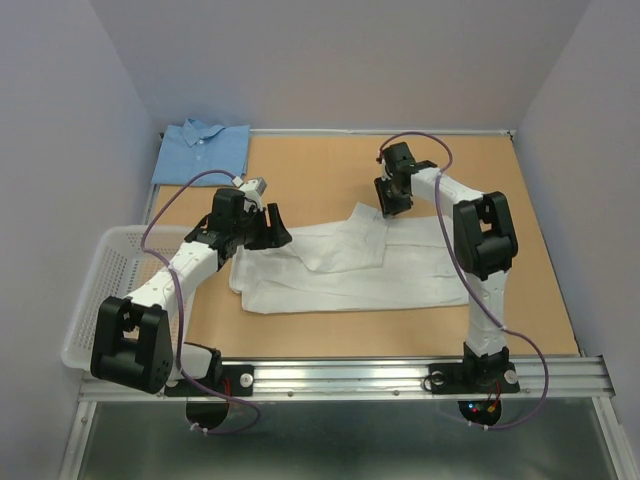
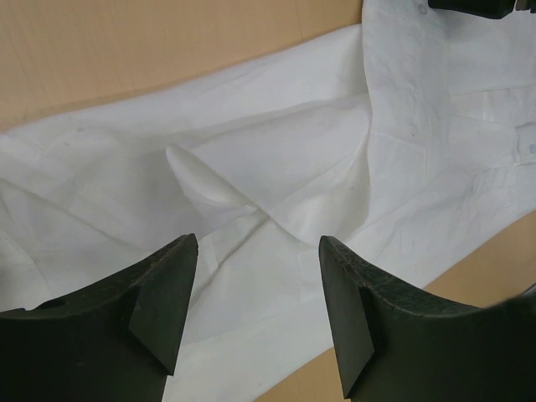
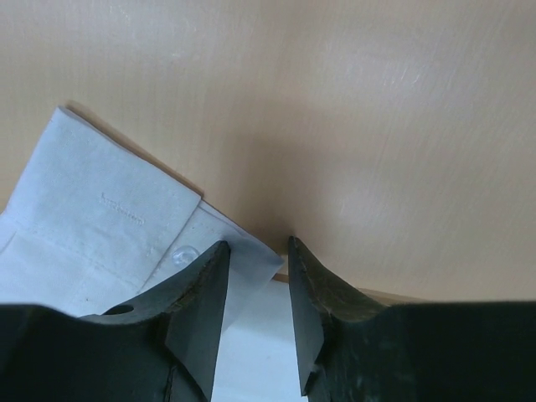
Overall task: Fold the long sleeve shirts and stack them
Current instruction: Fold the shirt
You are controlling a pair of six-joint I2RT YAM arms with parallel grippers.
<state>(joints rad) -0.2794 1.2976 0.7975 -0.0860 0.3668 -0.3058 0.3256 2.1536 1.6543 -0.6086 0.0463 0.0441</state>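
Note:
A white long sleeve shirt (image 1: 340, 270) lies partly folded across the middle of the table, and its wrinkled cloth (image 2: 276, 151) fills the left wrist view. A light blue shirt (image 1: 200, 150) sits folded at the far left corner. My left gripper (image 1: 275, 232) hovers over the white shirt's left end, open (image 2: 258, 243), nothing between its fingers. My right gripper (image 1: 392, 205) is at the tip of the sleeve that reaches toward the back. In the right wrist view its jaws (image 3: 258, 244) stand a little apart with the corner of the buttoned cuff (image 3: 100, 209) between them, not pinched.
A white plastic mesh basket (image 1: 100, 280) hangs off the table's left edge beside the left arm. Bare brown tabletop (image 1: 520, 260) lies right of the white shirt and behind it. Grey walls close in the left, right and back sides.

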